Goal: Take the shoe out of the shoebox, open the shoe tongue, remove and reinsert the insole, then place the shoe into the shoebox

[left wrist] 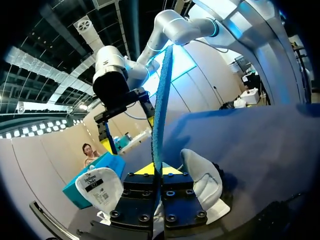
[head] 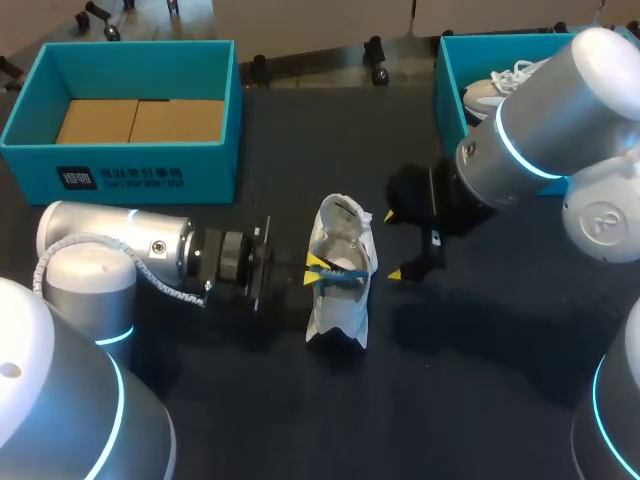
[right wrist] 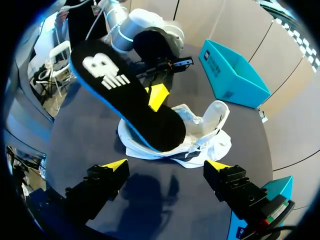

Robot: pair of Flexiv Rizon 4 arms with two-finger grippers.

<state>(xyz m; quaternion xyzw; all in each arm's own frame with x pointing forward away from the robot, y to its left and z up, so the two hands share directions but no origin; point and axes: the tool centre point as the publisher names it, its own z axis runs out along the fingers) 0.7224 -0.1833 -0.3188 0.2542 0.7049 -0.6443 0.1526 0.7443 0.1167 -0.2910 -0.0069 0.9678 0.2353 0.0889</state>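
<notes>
Black insole (right wrist: 125, 100) with white logo clamped in left gripper (left wrist: 158, 170) above shoe (head: 338, 320); right gripper (right wrist: 167, 165) spread apart

The insole (right wrist: 130, 95) has its lower end in plain view in front of the shoe's opening, ahead of the right fingers (right wrist: 112, 166). The right arm (head: 560, 110) covers most of a second shoe (head: 485, 95) in the shoebox (head: 447, 75) beyond them.
</notes>
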